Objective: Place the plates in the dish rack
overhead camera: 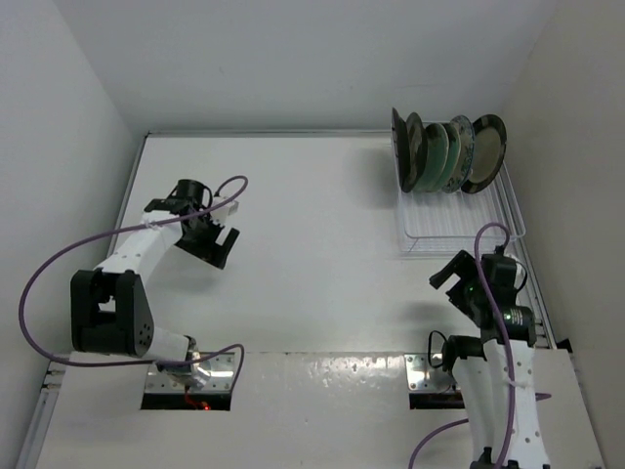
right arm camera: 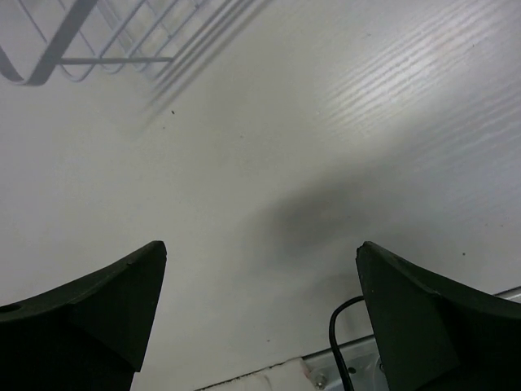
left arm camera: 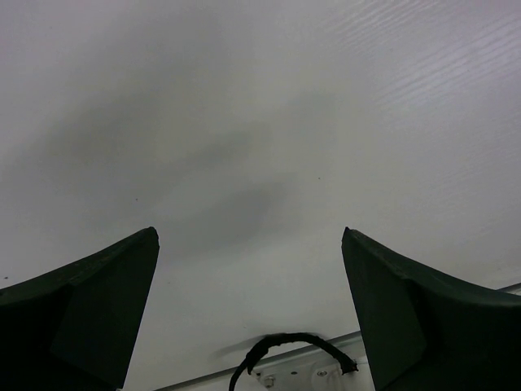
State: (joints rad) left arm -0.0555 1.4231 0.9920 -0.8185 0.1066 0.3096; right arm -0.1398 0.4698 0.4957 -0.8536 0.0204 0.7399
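Several plates (overhead camera: 444, 153) stand on edge in a row at the far end of the white wire dish rack (overhead camera: 459, 217) at the table's back right. Dark-rimmed ones sit at both ends, mint-green ones in the middle. My left gripper (overhead camera: 217, 237) is open and empty over the bare table at the left; its wrist view (left arm camera: 248, 244) shows only table between the fingers. My right gripper (overhead camera: 455, 277) is open and empty just in front of the rack's near end; its wrist view (right arm camera: 260, 257) shows table, with a corner of the rack (right arm camera: 89, 41) at top left.
White walls close in the table on the left, back and right. The rack's near half holds only bare tines. Metal mounting plates (overhead camera: 430, 374) and cables lie at the near edge by the arm bases.
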